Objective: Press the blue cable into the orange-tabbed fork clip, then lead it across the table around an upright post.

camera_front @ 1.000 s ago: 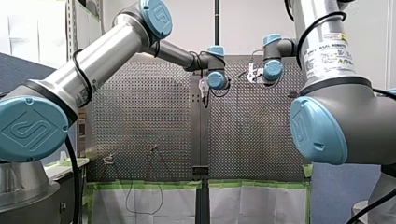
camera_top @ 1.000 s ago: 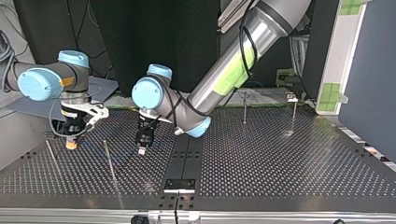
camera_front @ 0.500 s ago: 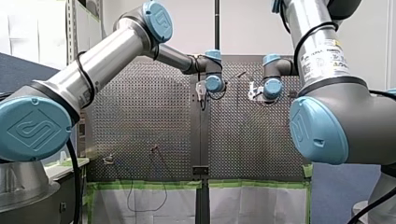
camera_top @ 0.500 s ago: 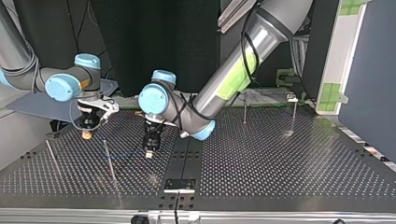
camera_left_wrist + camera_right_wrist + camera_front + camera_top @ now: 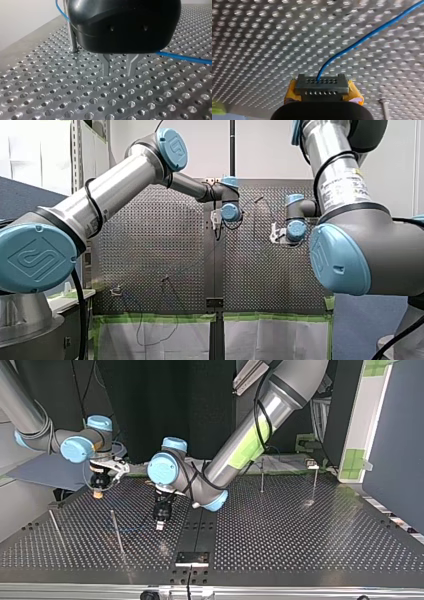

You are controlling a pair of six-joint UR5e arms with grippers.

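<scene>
Two sets of jaws differed: my right arm's jaws pinched the blue cable between yellow pads; my left arm's jaws hung slightly parted, empty, over the worktop. The cable ran past an upright post; sudden tension could likely yank it free.

Embossed UR logo on joint cap

The left arm is stretched over the desk, wrist turned down. The left hand is held just above the surface beside the middle strip, its metal fingers parted, nothing gripped. The right hand is pointed down near the desk's rear edge at the top view's left, yellow pads closed on the cable.
</scene>
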